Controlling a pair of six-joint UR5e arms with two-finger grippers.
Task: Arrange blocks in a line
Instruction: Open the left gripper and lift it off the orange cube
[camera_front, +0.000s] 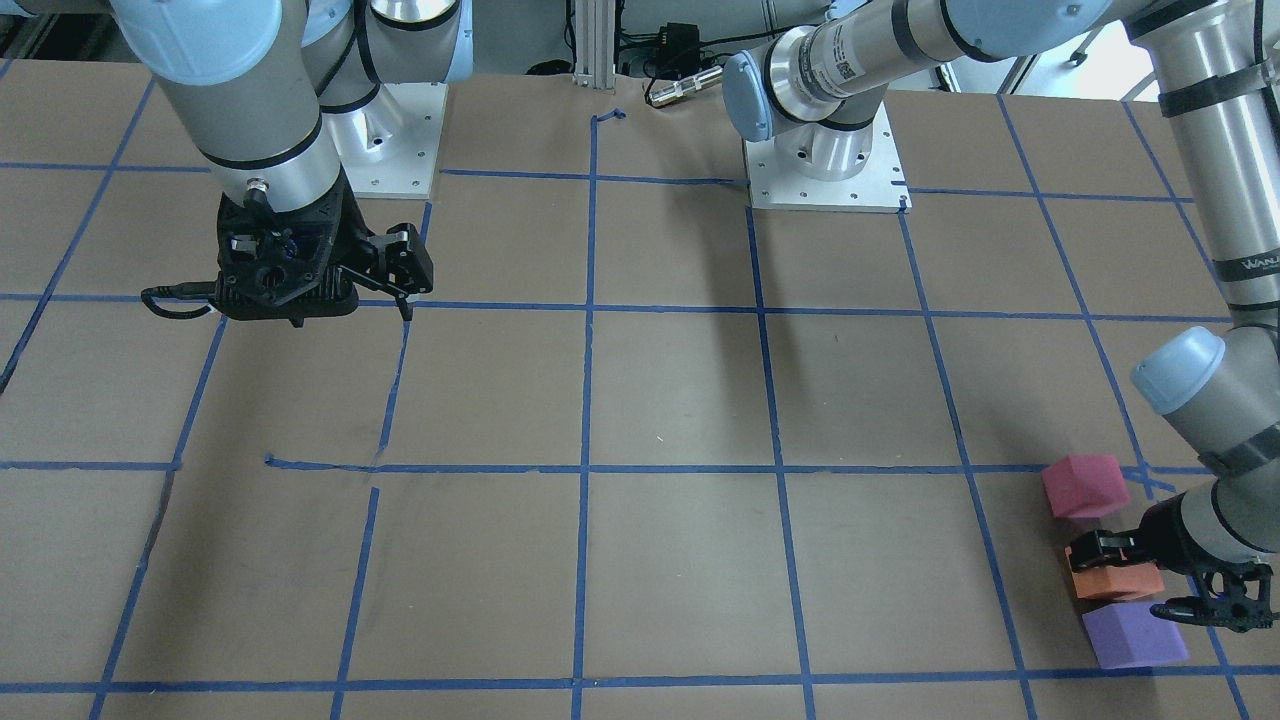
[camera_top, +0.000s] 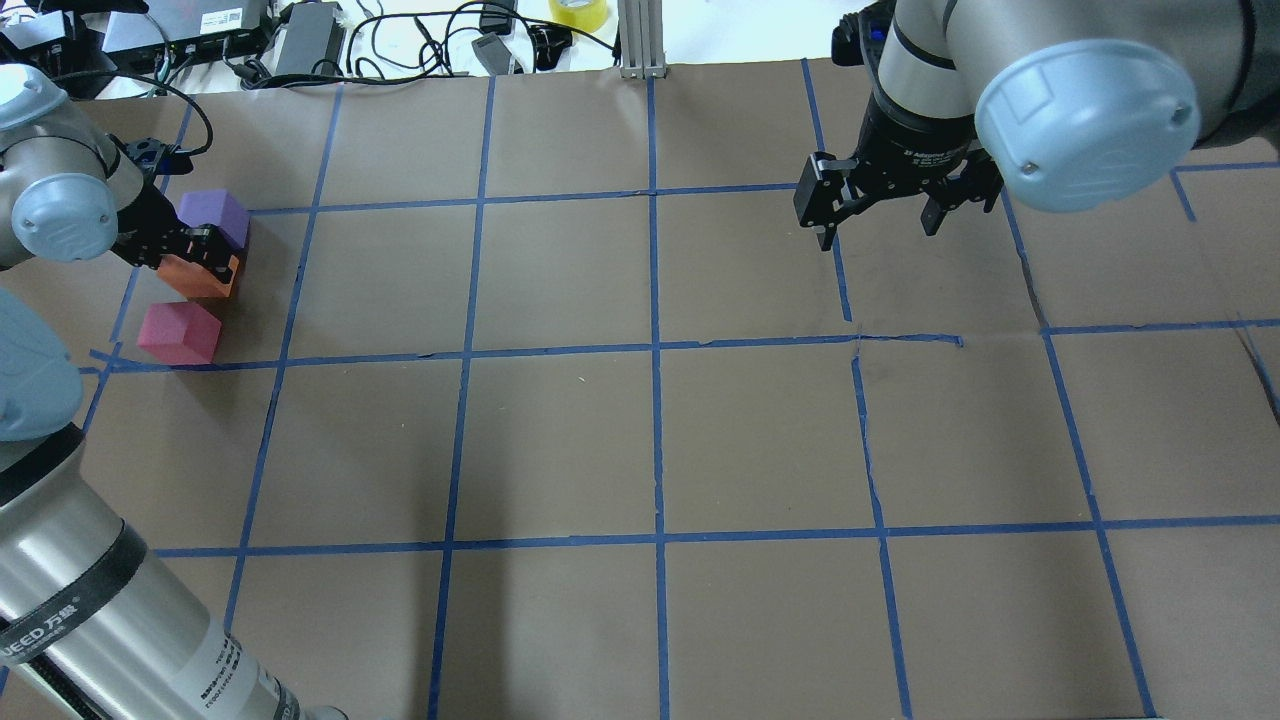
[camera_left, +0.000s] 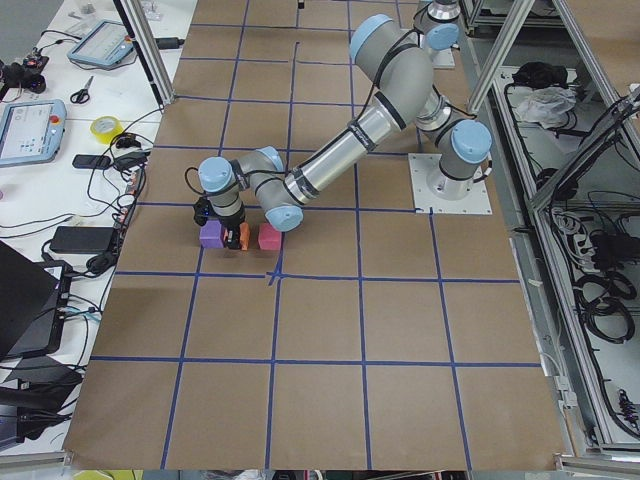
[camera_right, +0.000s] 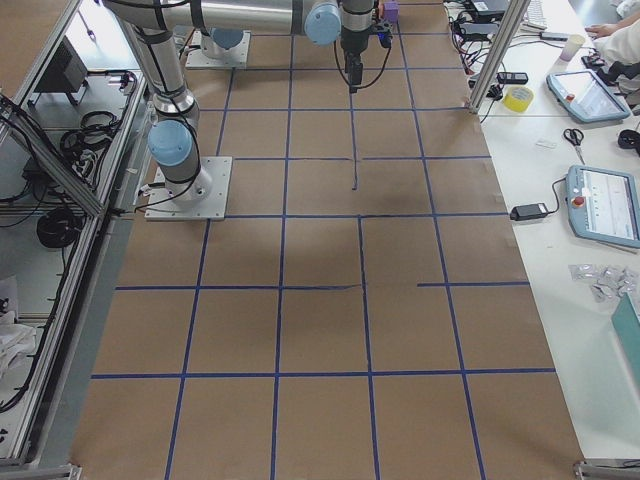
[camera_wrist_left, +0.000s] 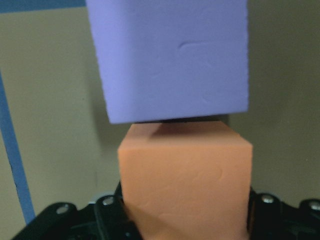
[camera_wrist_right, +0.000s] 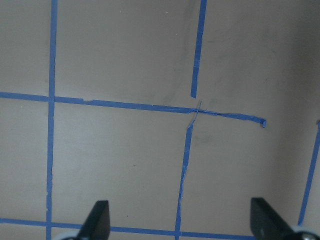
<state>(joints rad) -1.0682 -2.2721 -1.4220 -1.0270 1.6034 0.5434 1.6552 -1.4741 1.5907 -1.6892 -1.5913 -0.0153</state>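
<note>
— Brown paper table (camera_top: 560, 440), blue tape grid (camera_top: 658, 440). Where are the blocks?

— Far-left square on my feed. I see three matte foam cubes: pink block (camera_top: 180, 332) nearest the robot, orange block (camera_top: 205, 280) in the middle, purple block (camera_top: 213, 214) farthest. The row runs away from the robot, a bit crooked, with the cubes twisted off the tape lines.

— Grippers?

— My left gripper (camera_front: 1140, 578) is opening around the orange block, with the purple block right against it or nearly so, I can't tell. My right gripper (camera_top: 878, 232) hangs spread wide over bare paper, well apart. Cables (camera_top: 400, 45) and a yellow tape roll (camera_top: 578, 12) lie past the far edge.
</note>
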